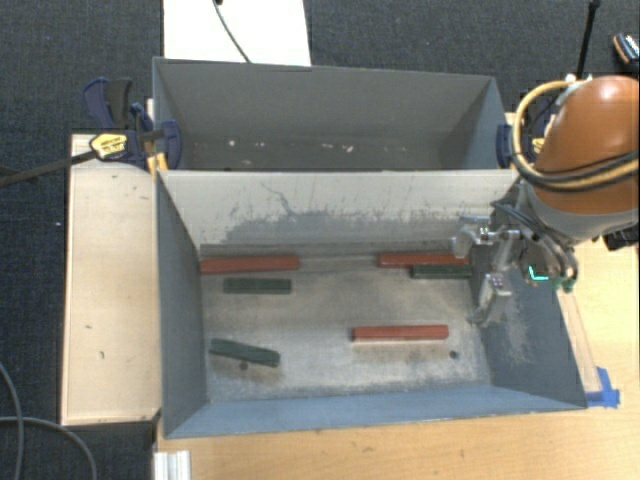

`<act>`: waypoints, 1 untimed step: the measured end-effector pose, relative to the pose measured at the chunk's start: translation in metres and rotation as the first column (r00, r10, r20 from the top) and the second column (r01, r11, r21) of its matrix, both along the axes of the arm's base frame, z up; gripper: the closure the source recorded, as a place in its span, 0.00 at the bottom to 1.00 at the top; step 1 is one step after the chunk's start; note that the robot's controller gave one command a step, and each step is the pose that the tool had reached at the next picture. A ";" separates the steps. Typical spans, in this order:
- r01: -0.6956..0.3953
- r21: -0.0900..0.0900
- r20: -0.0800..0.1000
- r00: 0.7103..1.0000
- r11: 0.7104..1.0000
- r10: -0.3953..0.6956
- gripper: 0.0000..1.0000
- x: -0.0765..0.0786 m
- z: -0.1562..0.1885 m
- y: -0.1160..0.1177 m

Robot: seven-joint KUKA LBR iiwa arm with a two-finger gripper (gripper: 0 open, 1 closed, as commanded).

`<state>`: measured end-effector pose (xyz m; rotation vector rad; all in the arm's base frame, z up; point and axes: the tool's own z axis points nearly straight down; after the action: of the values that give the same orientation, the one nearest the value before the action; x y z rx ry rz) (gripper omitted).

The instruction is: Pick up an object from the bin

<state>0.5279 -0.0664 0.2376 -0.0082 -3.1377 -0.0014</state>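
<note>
**End effector (485,308) at the bin's (330,118) 3 o'clock side**

The nearest red bar (420,260) lay at 2 o'clock on the bin floor, a dark green bar (440,272) just beside it, both at the end effector's 10 o'clock. Whether the end effector was open or closed could not be told. A second red bar (400,334) lay near its 8 o'clock.

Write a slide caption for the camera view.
Gripper inside the grey bin at its right end, beside a red-brown bar and dark green bar by the back wall; other bars lie scattered.
</note>
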 end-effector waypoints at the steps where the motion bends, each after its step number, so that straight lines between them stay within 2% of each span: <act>1: -0.286 0.002 -0.001 0.958 0.958 0.286 0.00 -0.027 -0.171 0.047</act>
<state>0.5010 -0.0195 0.0668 0.4449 -3.1047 -0.0039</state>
